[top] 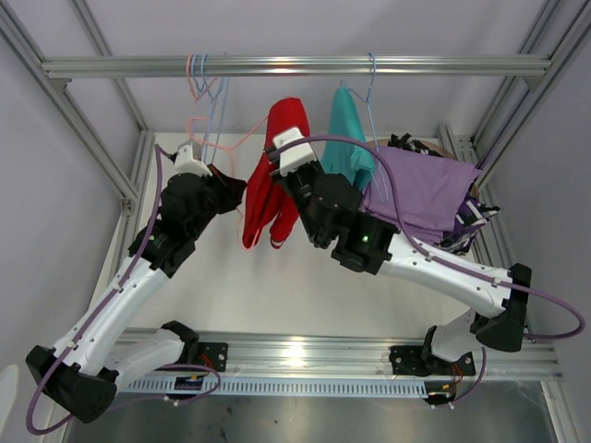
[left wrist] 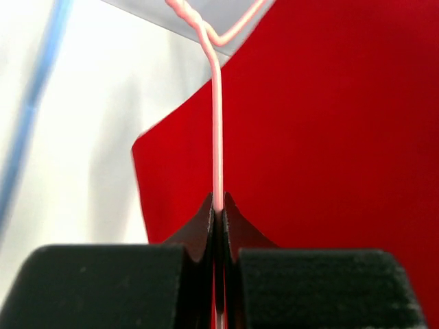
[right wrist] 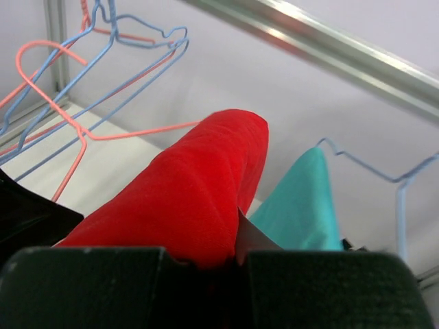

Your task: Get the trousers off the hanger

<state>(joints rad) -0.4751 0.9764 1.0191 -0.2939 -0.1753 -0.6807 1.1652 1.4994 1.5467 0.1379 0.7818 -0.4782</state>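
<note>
Bright, even light is washing the white surface (top: pixel 305 295), leaving only faint shadows. Glare is flaring on the near rail (top: pixel 295 351). In the left wrist view a blue hanger (left wrist: pixel 31 116) is blurring; the pink hanger (left wrist: pixel 217 123) is showing sharper.

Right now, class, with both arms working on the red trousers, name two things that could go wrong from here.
1. The left tool pinches only the thin pink hanger wire. The wire may slip or twist when the right tool pulls the red trousers.
2. The teal trousers on the blue hanger hang close beside. A sideways pull might snag or drag them.
</note>
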